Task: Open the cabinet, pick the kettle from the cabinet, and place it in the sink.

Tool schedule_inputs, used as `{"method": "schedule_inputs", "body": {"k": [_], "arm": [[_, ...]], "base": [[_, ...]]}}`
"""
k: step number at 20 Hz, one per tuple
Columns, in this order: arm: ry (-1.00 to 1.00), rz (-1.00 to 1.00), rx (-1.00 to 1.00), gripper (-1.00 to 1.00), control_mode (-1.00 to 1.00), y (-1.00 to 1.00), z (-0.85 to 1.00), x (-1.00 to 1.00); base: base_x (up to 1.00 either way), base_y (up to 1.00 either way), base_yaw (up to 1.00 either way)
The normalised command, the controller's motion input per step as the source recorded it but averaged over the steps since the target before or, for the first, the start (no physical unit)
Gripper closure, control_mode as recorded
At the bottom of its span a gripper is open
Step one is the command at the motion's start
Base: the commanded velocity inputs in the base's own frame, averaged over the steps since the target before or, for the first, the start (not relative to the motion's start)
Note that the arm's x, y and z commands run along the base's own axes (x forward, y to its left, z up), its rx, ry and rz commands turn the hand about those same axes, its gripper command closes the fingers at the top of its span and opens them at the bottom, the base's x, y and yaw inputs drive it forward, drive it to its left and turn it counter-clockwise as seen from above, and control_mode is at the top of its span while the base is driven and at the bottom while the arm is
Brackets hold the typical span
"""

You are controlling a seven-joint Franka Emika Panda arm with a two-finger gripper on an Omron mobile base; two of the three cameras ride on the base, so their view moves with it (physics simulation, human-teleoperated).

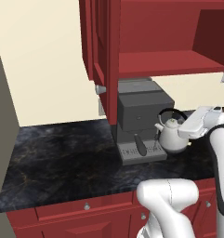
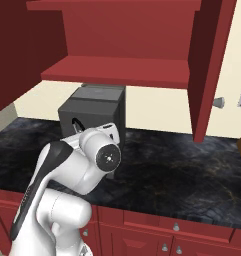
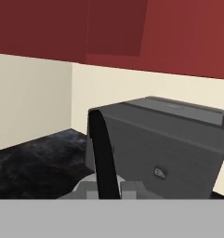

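From my left base camera, the nearest thing past the arm is the front edge of the dark marble counter [image 1: 62,162], with the red base drawers [image 1: 85,209] and their small round knobs below it.

Over the counter I have the gripper [image 1: 190,126] reaching in from the right, closed on the thin black handle of the kettle [image 1: 173,137]. In my hand camera that handle runs as a black arched strip straight up between the finger tips [image 3: 88,188], which are pinched against it on both sides. The kettle itself is a small rounded silver-white body with its short spout pointing left; it sits just in front and to the right of the coffee machine [image 1: 141,118], low over the counter. I cannot tell from these views whether its base touches the stone or hangs just above it.

The boxy grey coffee machine stands behind it near the cream wall, and from the right base camera it is partly hidden by my arm.

Farthest and highest is the cabinet [image 2: 122,70], dark red, with both doors swung open; the right door [image 2: 207,70] hangs edge-on with its silver knob showing. The red shelf [image 1: 169,62] inside is bare.
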Motion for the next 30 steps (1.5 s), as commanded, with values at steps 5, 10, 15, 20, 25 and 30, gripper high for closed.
{"method": "schedule_inputs", "body": {"k": [5,10,15,20,25,30], "arm": [[0.00,0.00,0.00,1.00,-1.00,0.00,0.00,0.00],[0.00,0.00,0.00,1.00,-1.00,0.00,0.00,0.00],[0.00,0.00,0.00,1.00,-1.00,0.00,0.00,0.00],[0.00,0.00,0.00,1.00,-1.00,0.00,0.00,0.00],[0.00,0.00,0.00,1.00,1.00,0.00,0.00,0.00],[0.00,0.00,0.00,1.00,1.00,0.00,0.00,0.00]], "base": [[0.00,0.00,0.00],[0.00,0.00,0.00],[0.00,0.00,0.00],[0.00,0.00,0.00],[0.00,0.00,0.00],[0.00,0.00,0.00]]}}
